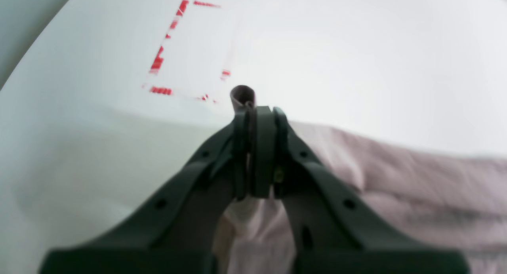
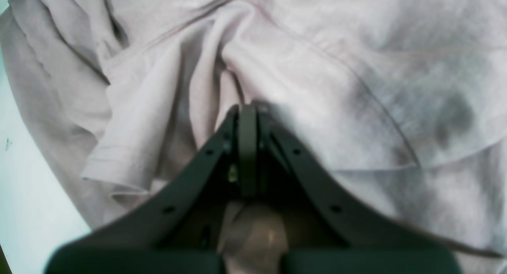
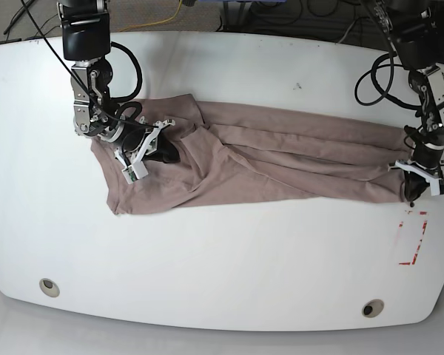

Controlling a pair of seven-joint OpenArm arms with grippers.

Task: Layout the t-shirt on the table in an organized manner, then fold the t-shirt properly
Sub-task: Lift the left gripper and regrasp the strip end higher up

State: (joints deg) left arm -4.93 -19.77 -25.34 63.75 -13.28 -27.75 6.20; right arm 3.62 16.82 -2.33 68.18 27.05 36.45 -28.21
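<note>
**Both grippers pinching the t-shirt, stretched across the table**

Base view, left to right. At upper left, the right arm descends from its mount and bends inward, so that the right gripper (image 3: 165, 150) lies low over the cloth, pointing toward frame centre. Its jaws are closed on a raised fold of the t-shirt (image 3: 281, 159) near a sleeve; the right wrist view shows fabric gathered into ridges that converge at the jaw tips. The garment runs as a long, rumpled band across the middle of the table (image 3: 229, 259), wider at the left, narrowing toward the right. At far right, the left arm hangs nearly vertical, its left gripper (image 3: 416, 194) pointing down at the band's end, jaws pressed together on a small pinch of the edge, a nub of cloth protruding past the tips in the left wrist view. The red tape mark (image 3: 412, 238) lies just below this gripper, apart from the cloth.

Handling, as judged: the fabric appears thin, light and limp; it will sag and crease and hold no shape. Corners, hems and shoulder seams seem the soundest holds for spreading it flat.
</note>
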